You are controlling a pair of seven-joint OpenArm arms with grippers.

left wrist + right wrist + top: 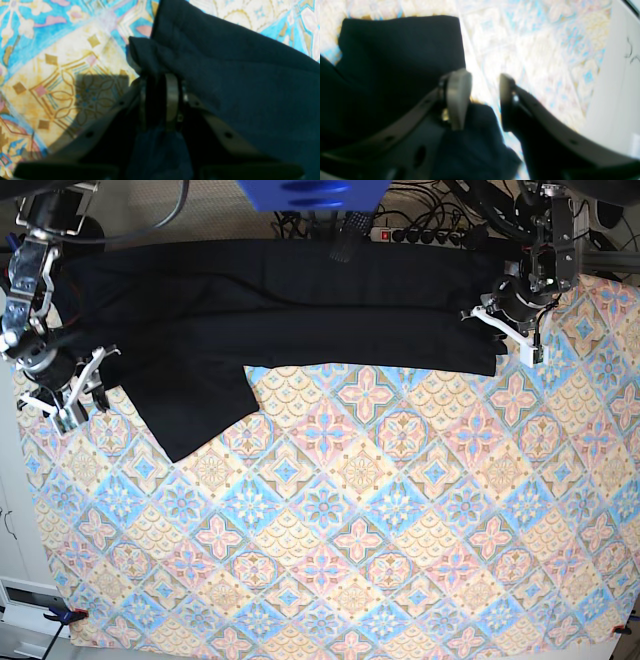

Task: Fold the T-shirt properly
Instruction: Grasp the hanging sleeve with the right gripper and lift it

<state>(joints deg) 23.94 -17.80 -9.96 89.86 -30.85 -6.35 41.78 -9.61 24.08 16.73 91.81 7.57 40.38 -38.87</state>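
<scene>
left wrist view: the left gripper (160, 100) sits at lower centre, its fingers (172, 100) nearly together with a bunched fold of the t-shirt (237, 82) pinched between them. the black cloth rises out of the grip and spreads over the right half of the frame, running off the right edge. the patterned cloth (62, 75) covering the bench fills the left; the picture is soft, and the gripper's base is lost in shadow.

right wrist view: the right gripper (485, 100) has its fingers (458, 97) clearly apart, and bright patterned cloth shows in the gap. nothing is clamped. the t-shirt lies at the upper left and again under the left finger at bottom centre. the view is blurred and overexposed; a pale surface (615, 100) at the right edge cannot be made out.

base view: the t-shirt stretches as a long band across the top of the bench, with one flap hanging down at the left. the right gripper stands at the left edge, the left gripper at the upper right on the shirt's end. cables (430, 230) lie along the top edge.
</scene>
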